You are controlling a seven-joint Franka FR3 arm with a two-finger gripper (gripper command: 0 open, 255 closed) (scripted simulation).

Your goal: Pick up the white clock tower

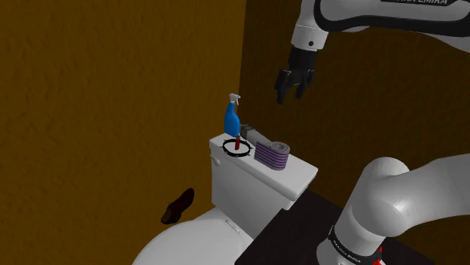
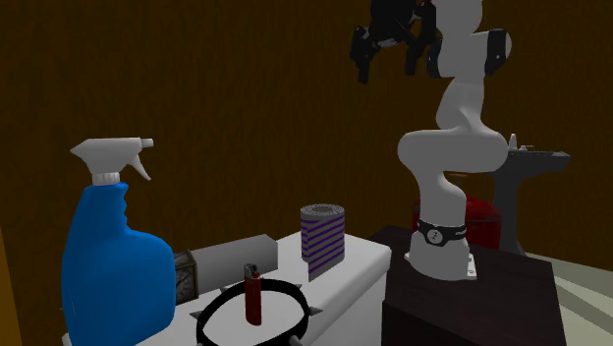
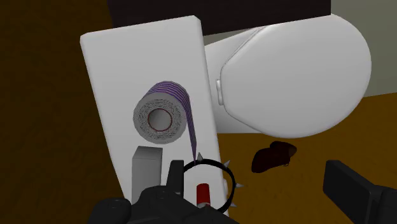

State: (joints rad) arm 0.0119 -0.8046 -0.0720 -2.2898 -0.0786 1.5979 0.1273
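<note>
The clock tower (image 2: pixel 231 258) is a pale grey block lying on its side on the white toilet tank (image 2: pixel 359 265), with a clock face on the end nearest the spray bottle. I also see the clock tower (image 1: pixel 252 134) behind the striped roll in the shoulder view, and the clock tower (image 3: pixel 145 168) just beyond my left fingertip in the wrist view. My gripper (image 1: pixel 294 89) hangs open high above the tank, holding nothing. The gripper (image 2: pixel 393 51) is well clear of everything, and through the gripper (image 3: pixel 259 186) I look down on the tank.
On the tank stand a blue spray bottle (image 1: pixel 232 117), a purple-striped roll (image 1: pixel 272 154) and a black spiked ring (image 1: pixel 237 148) around a red lighter (image 2: pixel 253 295). A brown shoe (image 1: pixel 178 206) lies on the floor beside the toilet lid (image 3: pixel 292 83). Brown walls close in behind.
</note>
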